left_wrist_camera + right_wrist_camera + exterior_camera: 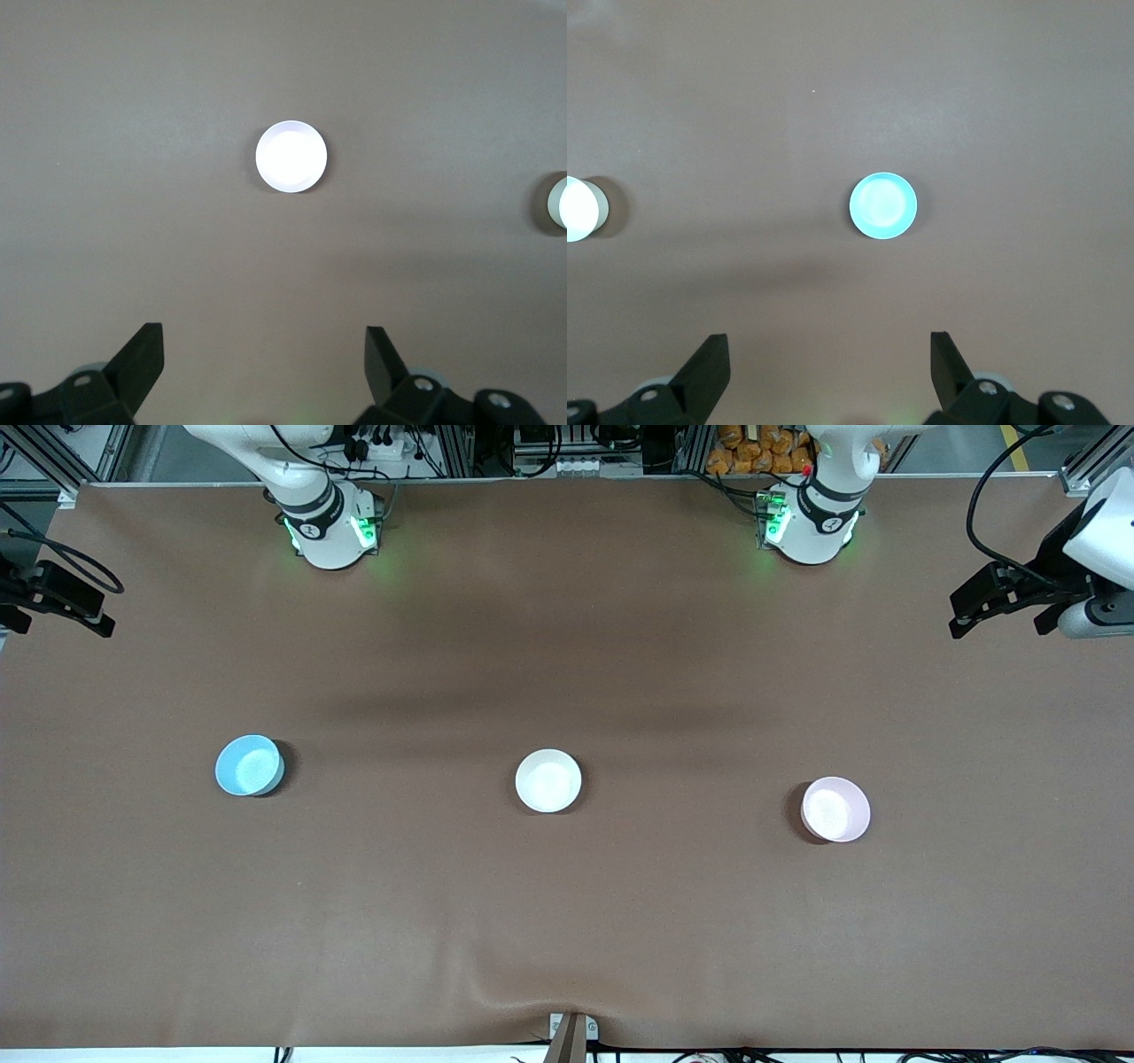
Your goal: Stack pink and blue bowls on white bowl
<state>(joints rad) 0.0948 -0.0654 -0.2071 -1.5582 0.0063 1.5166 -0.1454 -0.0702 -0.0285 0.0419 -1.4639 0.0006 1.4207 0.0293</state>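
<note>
You've got even overhead light, soft shadow bands across the tabletop (567, 921); glare whitens the pink bowl (291, 157) in the left wrist view.

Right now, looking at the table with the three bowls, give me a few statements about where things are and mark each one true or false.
1. The white bowl sits between the blue bowl and the pink bowl. True.
2. The pink bowl is already stacked in the white bowl. False: it sits alone on the table, toward the left arm's end.
3. Both grippers are open and hold nothing. True: the left gripper and the right gripper show spread fingers with only table between them.
4. The blue bowl lies upside down. False: it sits upright, its hollow facing up.
5. The blue bowl is at the right arm's end of the table. True.
</note>
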